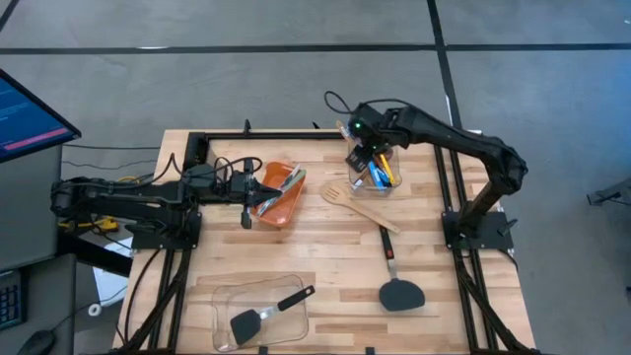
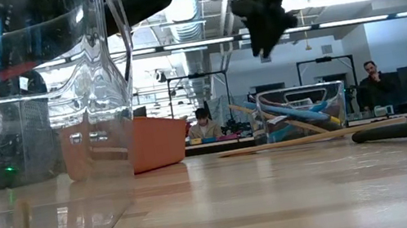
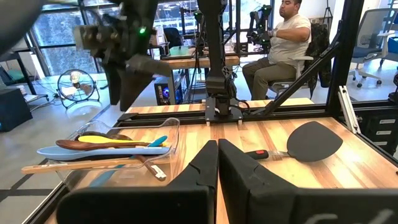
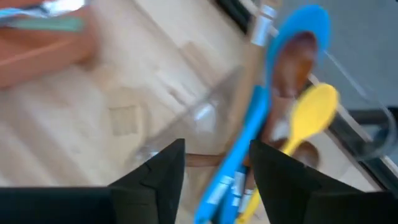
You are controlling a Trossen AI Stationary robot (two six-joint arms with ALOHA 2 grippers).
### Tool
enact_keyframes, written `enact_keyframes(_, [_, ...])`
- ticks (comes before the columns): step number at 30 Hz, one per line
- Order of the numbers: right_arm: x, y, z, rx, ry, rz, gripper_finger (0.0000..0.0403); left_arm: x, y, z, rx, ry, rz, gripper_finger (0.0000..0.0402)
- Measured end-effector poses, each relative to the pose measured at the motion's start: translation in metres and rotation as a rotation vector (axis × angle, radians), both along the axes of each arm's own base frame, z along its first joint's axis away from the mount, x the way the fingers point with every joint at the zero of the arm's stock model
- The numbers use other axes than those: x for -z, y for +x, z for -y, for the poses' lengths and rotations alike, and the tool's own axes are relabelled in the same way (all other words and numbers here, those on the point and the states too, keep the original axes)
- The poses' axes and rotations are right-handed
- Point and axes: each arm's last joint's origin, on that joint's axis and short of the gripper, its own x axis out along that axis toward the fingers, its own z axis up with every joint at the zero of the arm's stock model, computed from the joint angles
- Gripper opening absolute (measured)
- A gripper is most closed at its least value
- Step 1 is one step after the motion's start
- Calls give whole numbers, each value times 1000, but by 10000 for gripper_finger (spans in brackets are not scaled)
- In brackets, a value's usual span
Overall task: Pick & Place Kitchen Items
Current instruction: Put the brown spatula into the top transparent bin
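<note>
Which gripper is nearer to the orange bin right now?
Left. The left gripper, shut and empty, is held high over the orange bin's left side. The right gripper, open, hovers over the clear container of spoons farther to the right.

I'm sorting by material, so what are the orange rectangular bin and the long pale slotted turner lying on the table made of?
Orange rectangular bin: likely plastic, going by its uniform, smooth colour. Long pale slotted turner: likely bare wood, pale tan and matte like the tabletop.

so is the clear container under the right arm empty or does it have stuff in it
Not empty: the clear container holds a blue spoon, a yellow spoon and a wooden spoon.
</note>
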Motion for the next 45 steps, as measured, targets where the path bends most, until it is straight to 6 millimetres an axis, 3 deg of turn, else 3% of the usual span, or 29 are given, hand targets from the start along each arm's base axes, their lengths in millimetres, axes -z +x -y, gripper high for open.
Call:
enact_keyframes(4, [-12,11,-21,-79,3,45,148,0,0,0,0,0,0,1])
enact_keyframes(9, [-12,19,-55,-185,19,20,110,0,0,0,0,0,0,1])
enact_keyframes(17, [-6,11,-119,-379,90,-178,56,0,0,0,0,0,0,1])
enact_keyframes(22, [-5,9,-156,-441,99,-201,30,0,0,0,0,0,0,1])
enact_keyframes(28, [-4,2,-190,-367,138,-196,3,0,0,0,0,0,0,1])
enact_keyframes(35, [-2,-11,-218,-275,108,-234,2,0,0,0,0,0,0,1])
enact_keyframes(45, [-7,-55,-234,-91,118,-112,0,0,0,0,0,-26,1,1])
